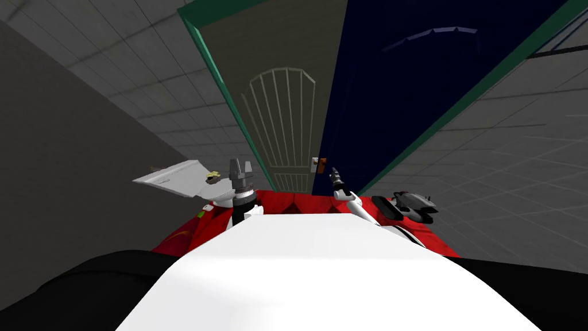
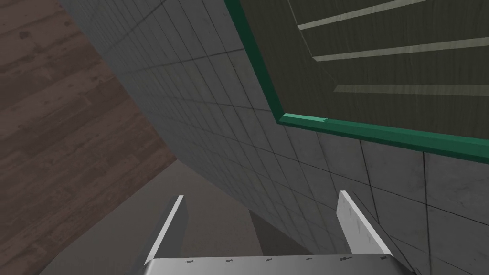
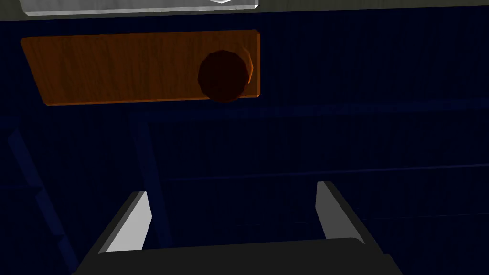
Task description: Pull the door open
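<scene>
Inside a green frame (image 1: 202, 49) the door shows an olive part with pale arched bars (image 1: 281, 115) and a dark blue part (image 1: 402, 86). An orange handle plate (image 1: 321, 165) sits where they meet. In the right wrist view the plate (image 3: 119, 67) carries a dark round knob (image 3: 224, 76) on the blue panel. My right gripper (image 3: 234, 210) is open, short of the knob and touching nothing; in the head view it (image 1: 335, 174) points at the handle. My left gripper (image 2: 260, 219) is open and empty, raised (image 1: 241, 168) by the frame's left side, facing the tiled wall (image 2: 200, 110).
A red floor (image 1: 287, 204) lies at the foot of the door. A white slab (image 1: 172, 178) with a small yellowish thing (image 1: 213, 177) juts out on the left. A dark object (image 1: 410, 207) lies on the floor at the right. Grey tiled walls flank the door.
</scene>
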You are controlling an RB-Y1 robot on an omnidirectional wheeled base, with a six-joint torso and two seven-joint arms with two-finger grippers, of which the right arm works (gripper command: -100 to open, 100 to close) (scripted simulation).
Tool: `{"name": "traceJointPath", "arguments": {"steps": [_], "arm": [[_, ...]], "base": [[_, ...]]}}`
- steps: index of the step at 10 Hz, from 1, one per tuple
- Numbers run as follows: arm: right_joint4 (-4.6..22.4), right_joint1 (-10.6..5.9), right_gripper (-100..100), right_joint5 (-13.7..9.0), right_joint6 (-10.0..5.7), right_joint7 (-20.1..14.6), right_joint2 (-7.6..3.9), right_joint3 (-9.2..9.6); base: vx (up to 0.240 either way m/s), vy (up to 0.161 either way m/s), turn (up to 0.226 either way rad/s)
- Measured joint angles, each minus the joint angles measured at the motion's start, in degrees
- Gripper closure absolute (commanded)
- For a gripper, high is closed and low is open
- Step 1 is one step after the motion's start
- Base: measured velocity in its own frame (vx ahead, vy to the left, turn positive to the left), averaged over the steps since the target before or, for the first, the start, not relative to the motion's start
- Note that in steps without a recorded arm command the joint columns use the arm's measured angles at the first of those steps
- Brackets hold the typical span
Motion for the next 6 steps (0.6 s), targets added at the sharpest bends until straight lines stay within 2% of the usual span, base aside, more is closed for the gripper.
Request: {"name": "traceJointPath", "arguments": {"steps": [1,2,3,4,5,6], "arm": [[-0.6,1.38,-100,-0.1,0.21,0.3,-0.38,-1.0],[-0.7,2.06,-100,-0.2,0.42,0.7,-0.68,-1.74],[0.5,1.57,-100,-0.3,0.15,0.5,-1.13,-1.81],[1.0,2.04,-100,-0.5,0.07,0.7,-1.52,-2.82],[1.0,2.35,-100,-0.7,0.57,0.9,-2.16,-3.75],[1.8,2.26,-100,-0.7,0.29,0.8,-2.56,-3.93]], "base": [[-0.001,-0.069,-0.13],[0.013,-0.049,0.01],[0.084,-0.073,-0.117],[0.169,-0.083,-0.157],[0.197,-0.041,-0.004],[0.197,0.009,0.085]]}}
